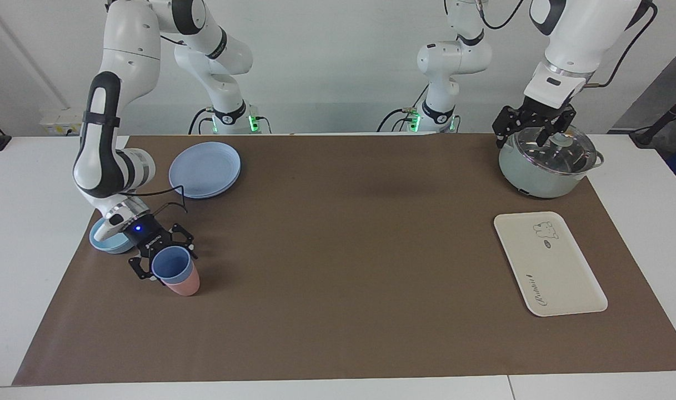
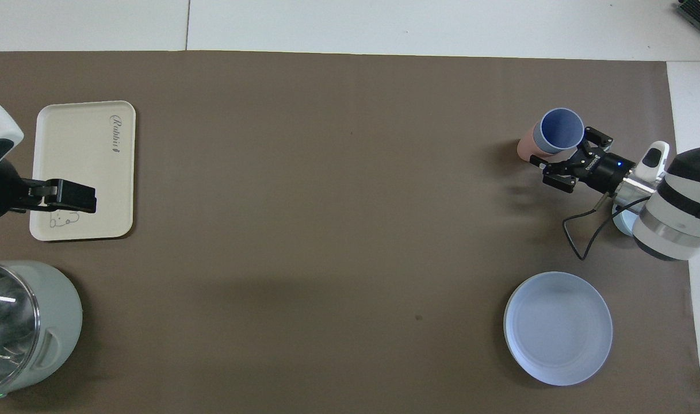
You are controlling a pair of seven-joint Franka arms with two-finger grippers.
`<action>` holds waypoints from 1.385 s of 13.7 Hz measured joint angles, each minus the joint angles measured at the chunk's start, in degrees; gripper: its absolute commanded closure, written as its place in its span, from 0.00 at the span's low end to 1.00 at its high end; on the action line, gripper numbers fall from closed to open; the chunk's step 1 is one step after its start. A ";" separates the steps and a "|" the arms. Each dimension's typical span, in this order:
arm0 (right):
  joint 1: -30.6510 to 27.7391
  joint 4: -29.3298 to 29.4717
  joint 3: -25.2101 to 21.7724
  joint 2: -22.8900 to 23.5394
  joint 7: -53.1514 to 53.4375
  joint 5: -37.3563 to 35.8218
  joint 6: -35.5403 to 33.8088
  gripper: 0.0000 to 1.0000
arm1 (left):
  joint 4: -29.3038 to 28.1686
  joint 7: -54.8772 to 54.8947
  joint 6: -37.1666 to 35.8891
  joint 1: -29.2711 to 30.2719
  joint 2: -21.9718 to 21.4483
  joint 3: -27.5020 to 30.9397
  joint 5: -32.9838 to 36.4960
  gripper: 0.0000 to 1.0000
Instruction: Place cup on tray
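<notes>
The periwinkle-blue cup (image 1: 172,265) stands nested in a salmon-pink tumbler (image 1: 184,285) at the right arm's end of the table; both also show in the overhead view, the cup (image 2: 561,129) and the tumbler (image 2: 523,148). My right gripper (image 1: 164,260) is open and low, one finger on each side of the cup's upper part; I cannot tell if they touch it. It also shows in the overhead view (image 2: 570,156). The cream-white tray (image 1: 549,266) lies at the left arm's end (image 2: 85,172). My left gripper (image 1: 535,129) hangs open high over the table and waits.
A grey-green pot with a glass lid (image 1: 546,166) stands nearer to the robots than the tray. A round blue plate (image 1: 204,168) and a low light-blue bowl (image 1: 105,243) lie by the right arm. Brown mat (image 1: 343,250) covers the table.
</notes>
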 measured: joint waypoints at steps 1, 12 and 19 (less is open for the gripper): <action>0.00 0.21 0.00 0.00 0.00 0.00 -0.10 0.00 | 0.00 0.68 0.00 -0.06 0.00 -0.08 0.00 0.00; 0.44 1.83 0.00 0.48 -0.29 0.07 0.22 1.00 | 0.10 3.63 0.06 -0.86 0.16 0.10 0.00 0.00; 8.42 3.88 0.02 -9.98 34.61 -26.06 9.49 1.00 | 2.87 1.83 -0.89 -1.01 3.46 -0.03 0.00 0.00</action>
